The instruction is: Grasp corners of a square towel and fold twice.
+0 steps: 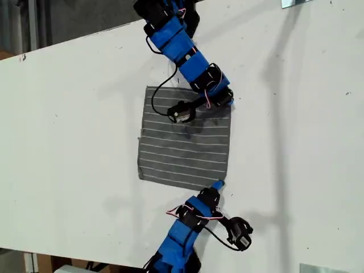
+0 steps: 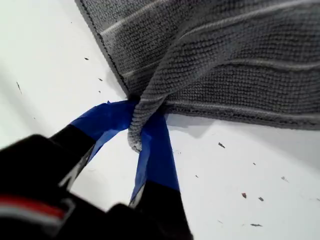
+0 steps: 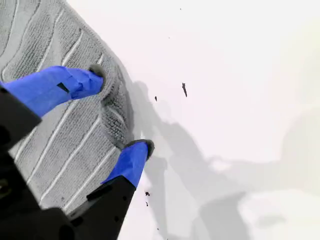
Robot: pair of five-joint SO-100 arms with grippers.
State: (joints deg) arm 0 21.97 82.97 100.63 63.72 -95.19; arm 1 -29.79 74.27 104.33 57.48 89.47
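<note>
You've got the towel (image 1: 185, 139) flat mid-table (image 1: 68, 142). My first gripper (image 2: 137, 137) is pinching its corner (image 2: 136, 135). My second gripper (image 3: 122, 112) is spread, jaws straddling the towel's edge.

The white table (image 1: 74, 142) (flecked with small dark specks) carries the grey striped towel (image 1: 185, 148) lying on it.

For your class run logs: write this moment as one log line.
grey striped towel: flat on white table | first gripper: shut on a corner | second gripper: open, straddling towel edge | folds: none yet
</note>
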